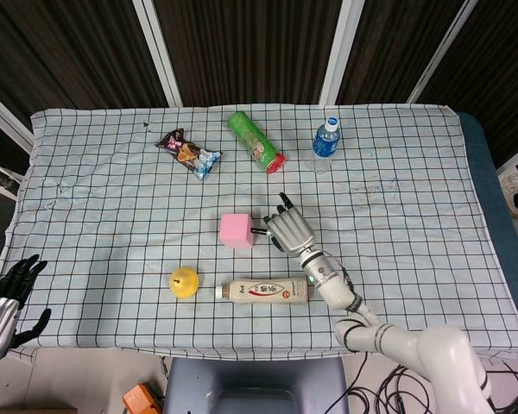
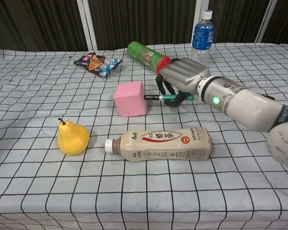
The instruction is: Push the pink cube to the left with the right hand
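Note:
The pink cube (image 1: 236, 230) (image 2: 130, 98) stands on the checked cloth, left of the table's middle. My right hand (image 1: 287, 231) (image 2: 182, 76) is just to its right, knuckles up and fingers curled under. The dark tip of a thin green marker (image 2: 150, 97) sticks out and touches the cube's right face. The marker is held in that hand. My left hand (image 1: 4, 297) hangs off the table's near left corner, fingers apart and empty, and shows only in the head view.
A yellow pear (image 2: 73, 137) and a lying milk-tea bottle (image 2: 161, 143) sit in front of the cube. Behind are a green can (image 2: 149, 56) on its side, a snack packet (image 2: 97, 63) and an upright water bottle (image 2: 202, 40).

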`<state>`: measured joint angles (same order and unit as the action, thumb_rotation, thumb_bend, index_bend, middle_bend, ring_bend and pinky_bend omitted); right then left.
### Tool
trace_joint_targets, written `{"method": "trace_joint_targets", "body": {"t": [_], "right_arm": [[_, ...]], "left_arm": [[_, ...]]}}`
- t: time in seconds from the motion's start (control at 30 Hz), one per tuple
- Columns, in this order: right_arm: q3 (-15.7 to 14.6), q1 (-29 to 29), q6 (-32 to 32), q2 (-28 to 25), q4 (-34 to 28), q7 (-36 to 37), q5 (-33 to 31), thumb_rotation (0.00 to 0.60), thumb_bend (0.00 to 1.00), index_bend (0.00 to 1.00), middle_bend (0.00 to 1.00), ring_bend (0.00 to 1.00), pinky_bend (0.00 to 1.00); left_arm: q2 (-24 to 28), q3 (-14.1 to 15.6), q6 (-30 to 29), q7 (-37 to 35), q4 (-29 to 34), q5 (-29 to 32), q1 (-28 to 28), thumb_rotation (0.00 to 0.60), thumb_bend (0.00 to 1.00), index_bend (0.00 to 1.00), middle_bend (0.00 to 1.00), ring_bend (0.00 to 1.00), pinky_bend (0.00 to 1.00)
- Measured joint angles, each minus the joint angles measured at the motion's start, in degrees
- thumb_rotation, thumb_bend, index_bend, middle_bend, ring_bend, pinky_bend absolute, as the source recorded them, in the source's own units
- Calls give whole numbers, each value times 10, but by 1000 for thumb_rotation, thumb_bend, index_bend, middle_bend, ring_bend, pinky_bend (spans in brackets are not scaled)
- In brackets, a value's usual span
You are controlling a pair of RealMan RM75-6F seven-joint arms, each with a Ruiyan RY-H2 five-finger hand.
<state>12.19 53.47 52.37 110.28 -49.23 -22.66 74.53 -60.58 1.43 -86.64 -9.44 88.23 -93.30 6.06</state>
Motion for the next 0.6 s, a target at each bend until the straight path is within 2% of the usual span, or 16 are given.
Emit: {"method": "trace_joint_targets", "body": {"t": [0.37, 0.6], "right_arm": [[72, 106, -31, 129, 122, -53, -41, 600, 512, 988, 711, 429, 246], [110, 160, -41, 192, 206, -51, -67, 600, 512, 990, 711, 429, 248]], "left_arm": [[4, -1, -5, -21, -7, 0, -2, 600, 406, 0, 0, 0, 203], [7, -2, -11, -40, -17, -1, -4, 600, 405, 0, 0, 0, 204]]}}
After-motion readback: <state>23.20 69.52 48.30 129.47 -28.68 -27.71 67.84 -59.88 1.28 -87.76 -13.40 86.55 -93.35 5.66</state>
